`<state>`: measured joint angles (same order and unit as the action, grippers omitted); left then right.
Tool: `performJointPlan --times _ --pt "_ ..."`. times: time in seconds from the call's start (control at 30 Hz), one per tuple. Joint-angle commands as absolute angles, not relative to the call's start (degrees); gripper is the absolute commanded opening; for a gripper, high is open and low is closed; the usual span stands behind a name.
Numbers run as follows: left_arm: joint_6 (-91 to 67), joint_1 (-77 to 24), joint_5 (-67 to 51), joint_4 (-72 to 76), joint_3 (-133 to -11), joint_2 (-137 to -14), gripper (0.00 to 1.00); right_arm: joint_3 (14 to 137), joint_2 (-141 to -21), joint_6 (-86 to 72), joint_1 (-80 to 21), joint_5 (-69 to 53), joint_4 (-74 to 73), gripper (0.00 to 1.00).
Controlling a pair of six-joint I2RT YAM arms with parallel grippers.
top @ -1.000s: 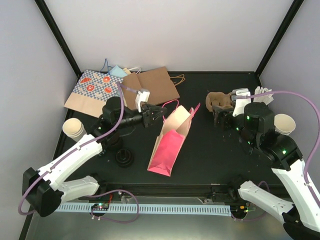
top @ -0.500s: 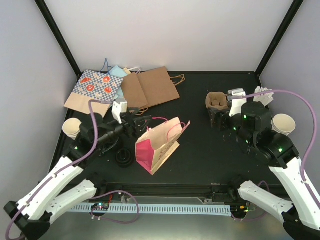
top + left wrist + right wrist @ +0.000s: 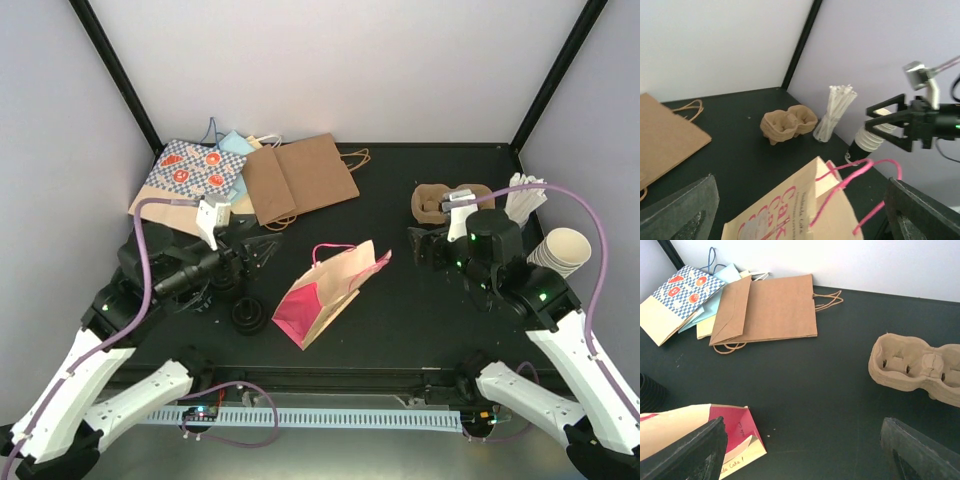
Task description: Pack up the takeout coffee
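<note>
Lids [image 3: 248,315] sit at 9 o'clock of the pink bag [image 3: 325,290], which lies mid-table. Your left gripper [image 3: 262,250] hangs at the bag's 10 o'clock, jaws spread wide, empty. Right gripper [image 3: 418,247] at 2 o'clock, likewise spread, empty. Carrier [image 3: 440,200] lies beyond it, same bearing. Capped cup: you cannot tell where.

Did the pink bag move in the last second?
Yes. The pink bag has turned clockwise, its lower-left end now nearer the black lid stack, which stayed put. The left gripper, open, has backed off it.
</note>
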<state>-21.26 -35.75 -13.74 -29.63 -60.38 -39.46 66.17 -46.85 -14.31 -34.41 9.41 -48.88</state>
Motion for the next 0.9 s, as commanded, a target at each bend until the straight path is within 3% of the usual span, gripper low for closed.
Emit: performJointPlan --times 0.0,0.1,0.47,0.6,0.67,0.87 --pt "-19.08 -36.62 -22.03 -37.18 -67.51 -42.6 0.9 65.04 -45.97 -15.34 -34.65 8.3 -47.9 0.86" --pt "-18.7 -40.68 -22.47 -37.09 -68.99 -44.14 0.87 64.27 -45.86 -15.75 -34.63 7.83 -47.74 0.86" --pt "-14.93 -67.06 -1.27 -41.71 -80.29 -55.57 0.85 62.19 -45.27 -17.66 -34.63 7.29 -47.28 0.87" --pt "-15.15 -69.34 1.31 -42.9 -82.37 -58.56 0.85 62.05 -45.4 -22.46 -34.63 12.6 -48.39 0.89" --pt "-15.56 -69.79 1.48 -43.17 -82.97 -59.93 0.85 61.79 -45.27 -21.87 -34.63 12.09 -48.23 0.99" --pt "-16.39 -72.19 4.56 -44.8 -86.13 -65.23 0.87 52.66 -40.77 -21.88 -34.63 15.39 -41.72 1.0"
